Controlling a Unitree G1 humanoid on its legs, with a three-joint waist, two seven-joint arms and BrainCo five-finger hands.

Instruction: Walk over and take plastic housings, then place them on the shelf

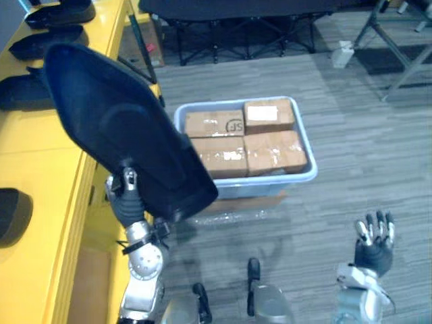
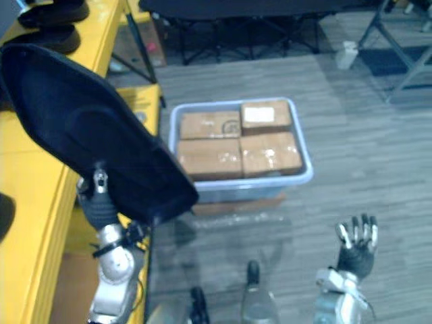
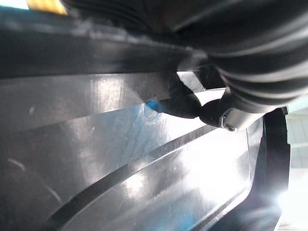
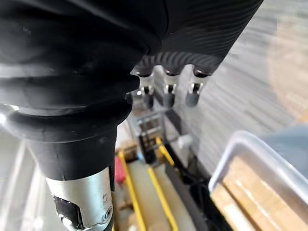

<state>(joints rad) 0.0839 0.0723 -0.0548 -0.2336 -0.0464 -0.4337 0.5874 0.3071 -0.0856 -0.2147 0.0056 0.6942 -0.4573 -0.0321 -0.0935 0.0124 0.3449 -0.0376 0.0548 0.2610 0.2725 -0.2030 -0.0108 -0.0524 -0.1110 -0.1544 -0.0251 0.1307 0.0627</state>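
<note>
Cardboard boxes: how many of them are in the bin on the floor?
4, in the bin in two rows: back-left box, back-right box, front-left box, front-right box. Others may lie hidden beneath.

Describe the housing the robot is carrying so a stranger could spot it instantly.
Find the long yellow shelf on the robot's left. At its edge, beside the pale bin of cardboard boxes, the left hand grips a big dark plastic housing. Unlike the other housings lying on the shelf, it is held up, tilted.

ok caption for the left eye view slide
Left hand holds a dark plastic housing beside the yellow shelf, a bin of cardboard boxes on the floor.
</note>
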